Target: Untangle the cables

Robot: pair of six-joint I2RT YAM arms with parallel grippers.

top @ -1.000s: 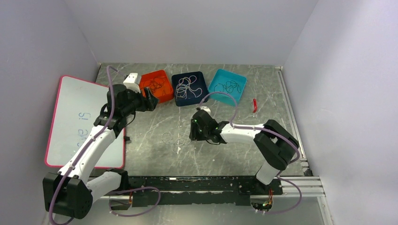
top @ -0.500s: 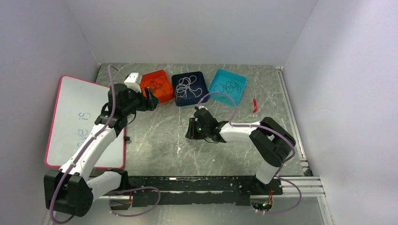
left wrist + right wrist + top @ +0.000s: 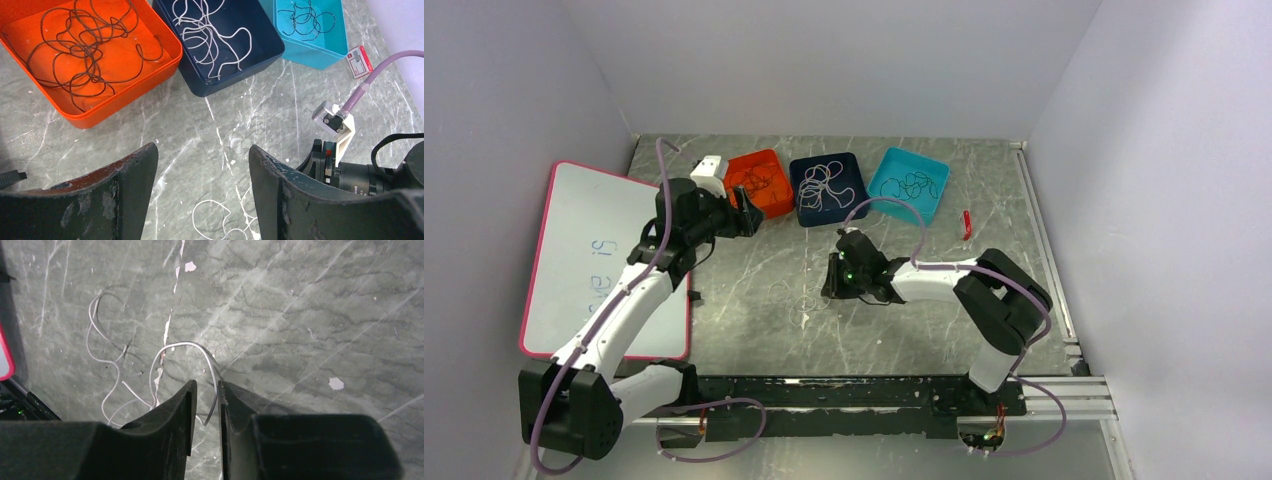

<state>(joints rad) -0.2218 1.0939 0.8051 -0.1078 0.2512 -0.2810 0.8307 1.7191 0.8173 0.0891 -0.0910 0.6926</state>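
A loose white cable [image 3: 799, 297] lies in curly loops on the grey table between the arms; it also shows in the left wrist view [image 3: 220, 225] and the right wrist view [image 3: 182, 347]. My right gripper [image 3: 829, 282] is low over its right end. Its jaws [image 3: 206, 385] stand narrowly apart, with a strand of the cable running into the gap. My left gripper [image 3: 749, 215] is wide open and empty [image 3: 202, 149], above the table in front of the orange tray [image 3: 125, 97]. That tray holds a dark brown cable [image 3: 75, 50].
A navy tray [image 3: 235, 70] holds a white cable [image 3: 210, 35]. A teal tray [image 3: 310, 50] holds a black cable [image 3: 305, 15]. A small red and white item [image 3: 966, 224] lies right of the trays. A pink-rimmed whiteboard [image 3: 594, 260] lies at the left. A white camera mount sits on the left gripper.
My right gripper has moved a little left, onto the end of the loose white cable, and then stayed there. My left gripper has hardly moved.
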